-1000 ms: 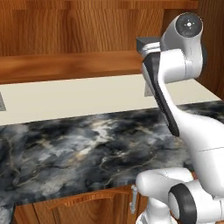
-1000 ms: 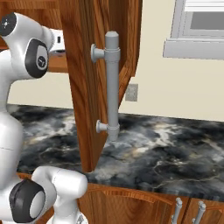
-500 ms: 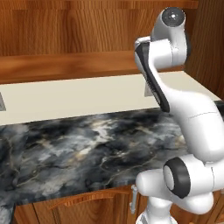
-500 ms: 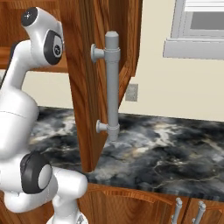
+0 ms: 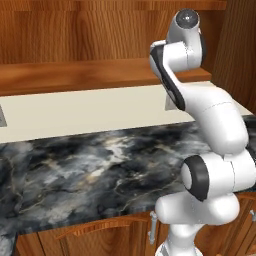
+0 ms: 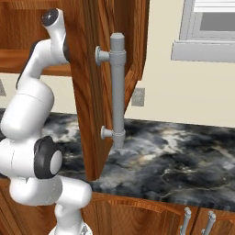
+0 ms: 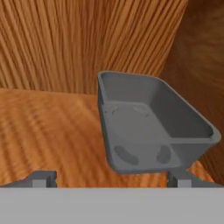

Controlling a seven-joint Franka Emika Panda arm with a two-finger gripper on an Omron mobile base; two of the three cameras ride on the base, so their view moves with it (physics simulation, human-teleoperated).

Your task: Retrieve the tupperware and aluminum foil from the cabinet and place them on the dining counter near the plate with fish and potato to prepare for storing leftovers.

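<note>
The shallow rectangular grey tupperware container with sloped walls point(image 7: 151, 124) sits on the reddish-brown wooden shelf point(image 7: 52, 131) inside the reddish-brown wooden wall cabinet point(image 6: 89, 87), just ahead of the jaws and a little toward the right tip. It rests close to the cabinet's back and side walls, so the hand has to come at it from the front. The jaws stand wide apart, holding nothing: their two grey tips point(image 7: 41, 178) are just short of the container's near end without touching it, a spread that looks meant to straddle it. The cabinet door with its long silver bar handle point(image 6: 117, 89) hangs open above the black-and-grey marbled tabletop point(image 5: 100, 165), leaving the white arm point(image 5: 200, 107) room to reach up inside.
</note>
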